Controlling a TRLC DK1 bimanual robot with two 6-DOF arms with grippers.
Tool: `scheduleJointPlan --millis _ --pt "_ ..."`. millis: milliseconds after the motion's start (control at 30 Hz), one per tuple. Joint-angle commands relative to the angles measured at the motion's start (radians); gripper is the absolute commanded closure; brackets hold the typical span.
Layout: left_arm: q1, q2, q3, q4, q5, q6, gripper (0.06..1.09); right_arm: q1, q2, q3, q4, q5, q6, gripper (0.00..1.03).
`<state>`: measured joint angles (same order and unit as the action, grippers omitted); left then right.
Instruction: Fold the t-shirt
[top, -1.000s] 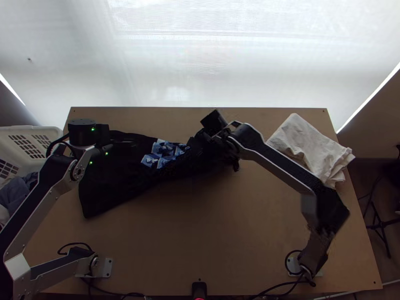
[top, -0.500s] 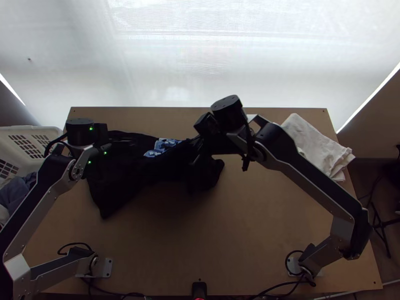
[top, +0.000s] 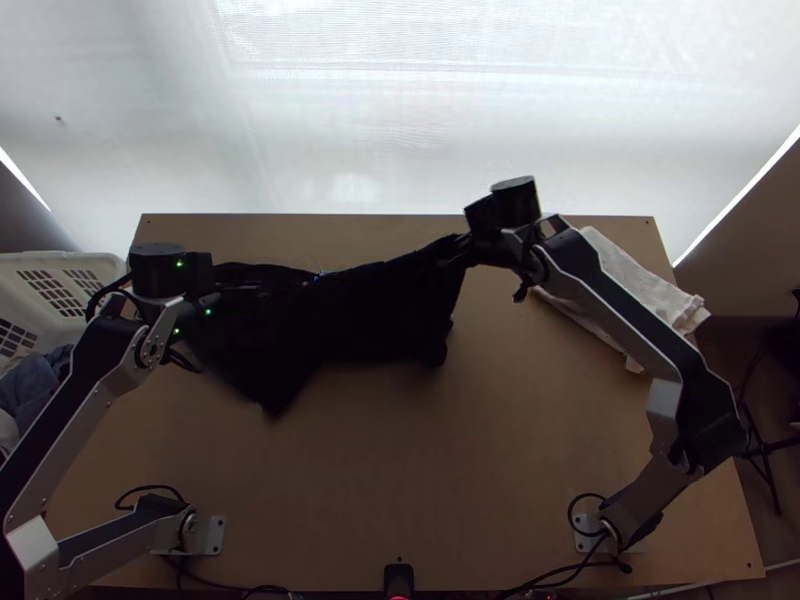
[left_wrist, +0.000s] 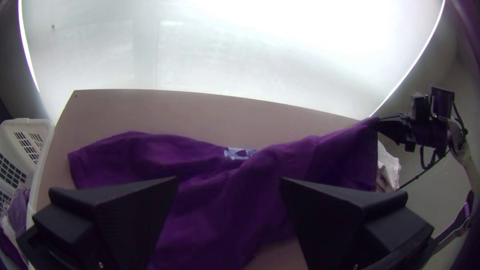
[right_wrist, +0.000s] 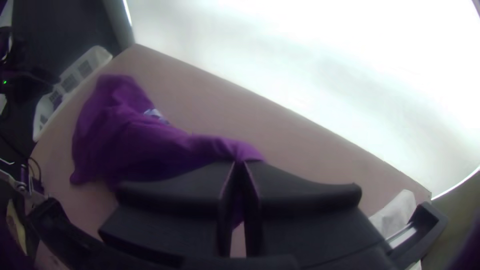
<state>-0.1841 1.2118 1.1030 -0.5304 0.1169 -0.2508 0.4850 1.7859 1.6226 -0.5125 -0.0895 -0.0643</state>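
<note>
Running from left to centre in the top view, the dark cloth t-shirt (top: 370, 315) ends pinched in the flat-fingered black right gripper (right_wrist: 240, 164), its other end nearer the wide-spread black left gripper (left_wrist: 229, 179).

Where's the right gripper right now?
Top view: right gripper is near the table's far edge, just right of centre, clamped on the t-shirt's right end, with the white cloth to its right.
</note>
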Motion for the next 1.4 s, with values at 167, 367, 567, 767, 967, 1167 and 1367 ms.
scheduleJointPlan --millis 167,367,567,767,967,1167,1367 --pt "-0.005 -0.006 -0.017 0.003 0.001 -0.004 0.10 -0.237 0.124 -0.013 0.198 0.120 -0.009 1.00" --pt "-0.012 0.000 -0.012 0.007 0.001 -0.005 0.10 -0.238 0.115 -0.006 0.180 0.149 0.034 0.04" --pt "-0.009 0.002 -0.019 0.009 0.001 -0.007 0.10 -0.201 -0.019 -0.027 -0.050 0.145 0.084 0.03" --pt "-0.011 0.011 -0.023 0.027 0.010 -0.018 0.10 -0.252 -0.094 -0.138 -0.119 0.135 0.141 0.03" --pt "-0.012 0.025 -0.022 0.043 0.015 -0.022 0.10 -0.353 -0.054 -0.148 -0.142 0.056 0.176 0.14" --pt "-0.034 0.029 -0.020 0.047 0.015 -0.030 0.10 -0.382 0.129 -0.076 -0.150 0.047 0.193 0.28" --pt "-0.032 0.026 -0.012 0.046 0.015 -0.031 0.10 -0.355 0.221 -0.053 -0.150 0.031 0.224 0.34"
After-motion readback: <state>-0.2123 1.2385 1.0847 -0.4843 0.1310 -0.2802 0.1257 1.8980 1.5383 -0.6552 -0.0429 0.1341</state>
